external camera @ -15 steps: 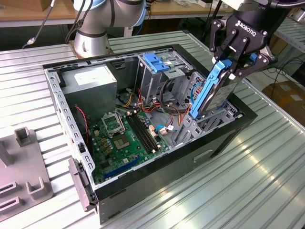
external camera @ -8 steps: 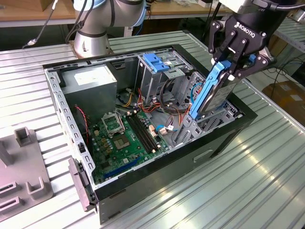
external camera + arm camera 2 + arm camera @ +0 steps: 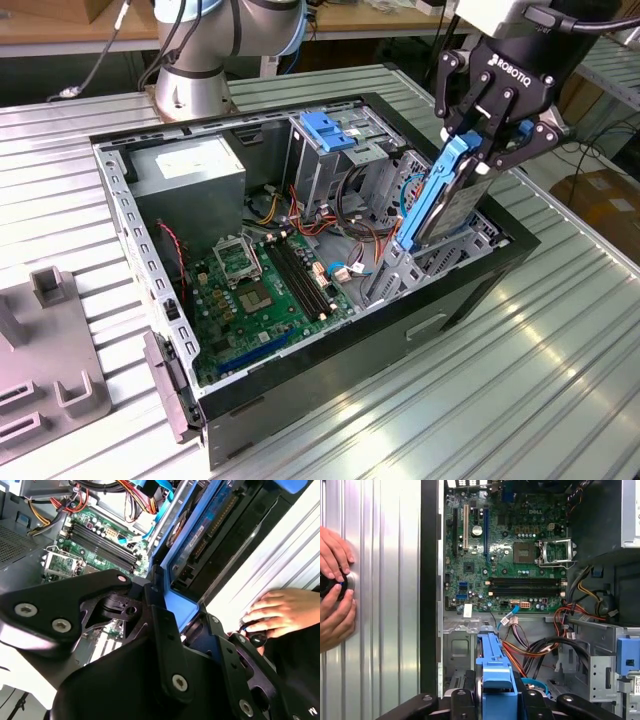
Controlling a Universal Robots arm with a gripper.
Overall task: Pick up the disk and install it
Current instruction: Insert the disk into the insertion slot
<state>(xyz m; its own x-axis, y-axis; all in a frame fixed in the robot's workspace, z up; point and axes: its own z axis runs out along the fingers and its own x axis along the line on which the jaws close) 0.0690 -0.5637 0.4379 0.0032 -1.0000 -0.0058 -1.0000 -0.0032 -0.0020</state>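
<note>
Ribbed metal counter point(image 3: 560, 380) carries the open black computer case point(image 3: 340, 375); your jaws clench the blue-framed silver-grey disk point(image 3: 445, 205), tilted, lower end in the bay point(image 3: 400, 275) at the exterior view's right. Installing step; seating likely demands bay alignment.

Gripper point(image 3: 490, 152) clamped on the upper end of the disk point(image 3: 447, 200). Disk steeply tilted, lower end down inside the open case point(image 3: 330, 375), by the case wall on the exterior view's right. Motherboard point(image 3: 262, 290) flat on the case floor, power supply point(image 3: 188, 170) in the far corner, blue-topped cage point(image 3: 328, 135) beside it. Case sits mid-tabletop point(image 3: 560, 390). Grey fixture point(image 3: 45, 345) at the tabletop's edge on the exterior view's left.
</note>
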